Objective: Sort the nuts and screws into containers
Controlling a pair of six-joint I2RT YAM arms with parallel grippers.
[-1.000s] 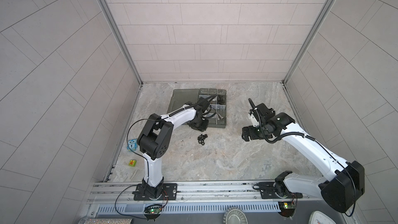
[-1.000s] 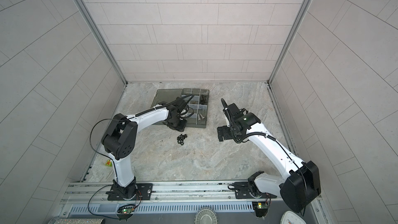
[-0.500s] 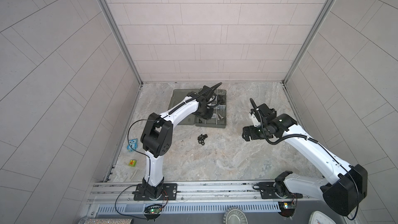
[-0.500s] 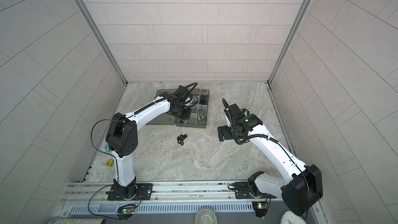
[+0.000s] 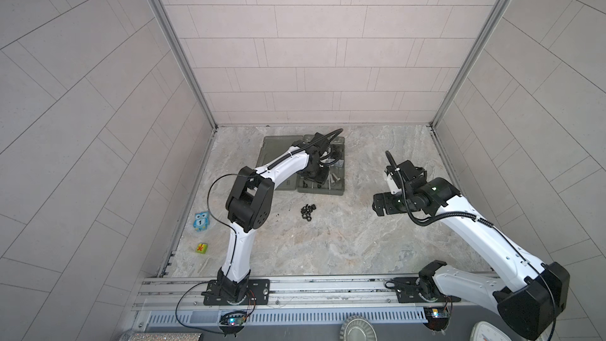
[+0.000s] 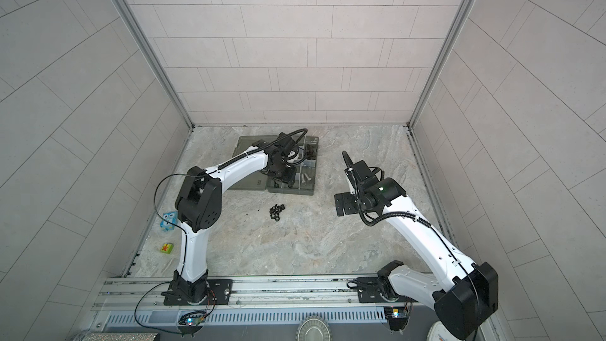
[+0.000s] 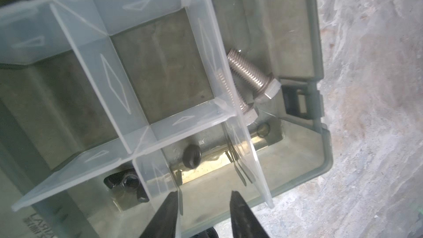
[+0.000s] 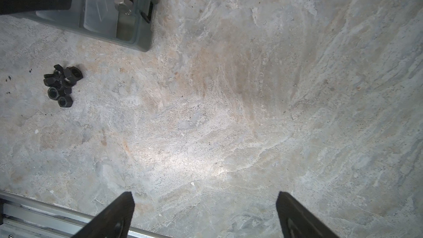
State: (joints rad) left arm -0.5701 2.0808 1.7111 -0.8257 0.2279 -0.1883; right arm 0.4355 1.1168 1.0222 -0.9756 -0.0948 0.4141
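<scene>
My left gripper (image 7: 204,193) hangs over the containers (image 7: 304,156) near the tabletop's (image 5: 360,241) back edge, jaws parted and empty; below lies a small black piece (image 7: 191,156), probably a nut. My right gripper (image 8: 204,195) gapes wide over bare tabletop, the nuts (image 8: 61,85) piled near the containers' front edge

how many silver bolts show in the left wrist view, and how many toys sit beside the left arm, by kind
silver bolts: 2
blue owl toy: 1
green cube: 1
total: 4
</scene>
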